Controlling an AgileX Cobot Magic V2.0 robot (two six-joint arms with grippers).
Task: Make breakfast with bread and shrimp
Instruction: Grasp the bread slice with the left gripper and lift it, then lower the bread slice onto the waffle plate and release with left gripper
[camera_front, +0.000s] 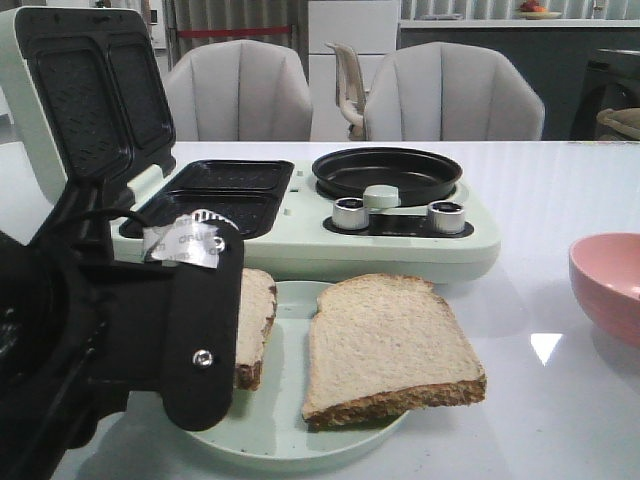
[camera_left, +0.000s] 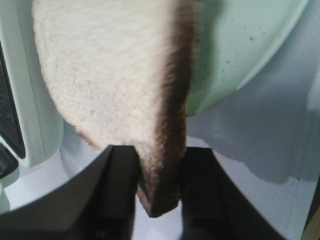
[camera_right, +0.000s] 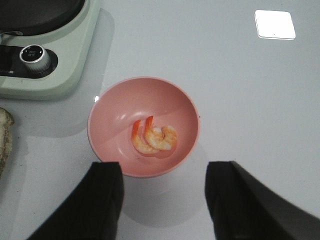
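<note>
Left hand is clamped on one bread slice, fingers pinching it at the crust edge, and the slice lies about flat; in the front view this slice sits at the left side of the pale green plate, lower crust touching or just off the plate, cannot tell which. Second bread slice lies flat on the same plate, just right of the held one, untouched. Key relation: the sandwich maker's open lower tray is directly behind the plate and slightly left, lid standing up on the left, so the held slice has to go up and forward, away from the robot, then be kept flat to drop into a square pocket. The slice's flat face currently faces up, so no wrist roll looks needed before release. Left arm is clearly the nearer one for the tray. Right hand is spread wide, holding nothing, hovering above the pink bowl with the shrimp lying in its bottom, roughly centred between the fingers. The bowl is at the far right of the table, well apart from the plate, near the maker's round pan and silver knobs. Judged stage: early, no bread loaded yet, shrimp not yet picked.
</note>
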